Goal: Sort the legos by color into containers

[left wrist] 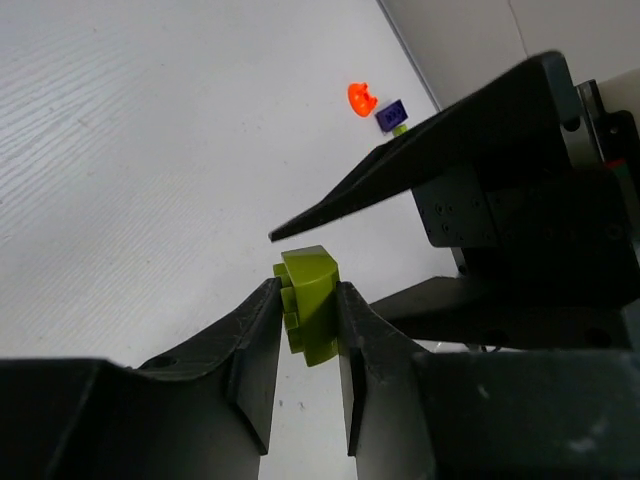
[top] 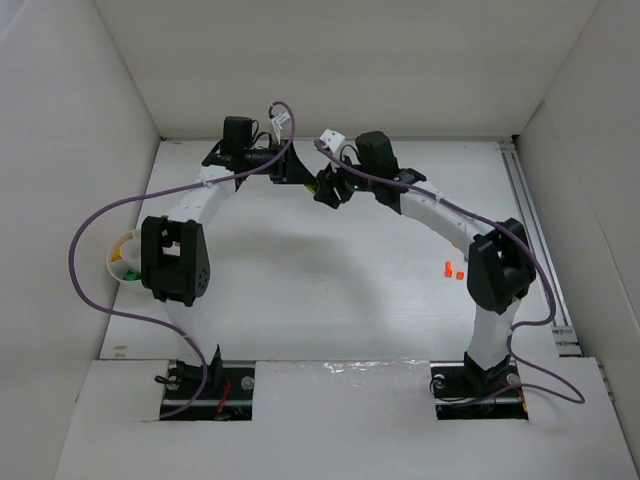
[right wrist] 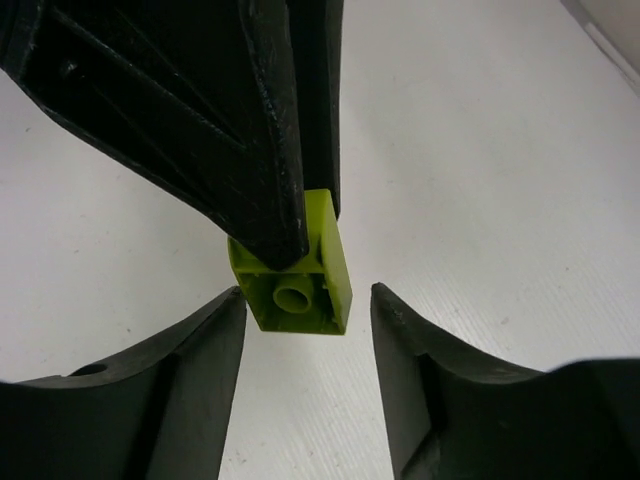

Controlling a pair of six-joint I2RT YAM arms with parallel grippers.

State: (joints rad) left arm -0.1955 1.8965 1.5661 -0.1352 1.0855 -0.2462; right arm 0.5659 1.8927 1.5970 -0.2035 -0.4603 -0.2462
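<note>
Far left of the lime-green brick (left wrist: 310, 305), beside the elbow of the left arm (top: 175, 260), stands a whitish container (top: 113, 265) holding yellow legos (top: 124, 246) and a green one (top: 132, 276). The left gripper (left wrist: 308, 290) pinches the brick itself, a fingertip pressed flat against each side. The right gripper (right wrist: 308, 295) faces the brick from the right with its jaws spread, one finger on either side. White floor (right wrist: 500, 150) shows between the brick and one finger. The other finger lies just beside the brick, and I cannot tell whether they touch. Beyond the brick in the left wrist view, near the wall (left wrist: 480, 30), an orange lego (left wrist: 361, 98) sits just beside a purple-blue one (left wrist: 391, 116). Well right of the brick, by the elbow of the right arm (top: 497, 275), two orange legos (top: 453, 270) lie close together.
</note>
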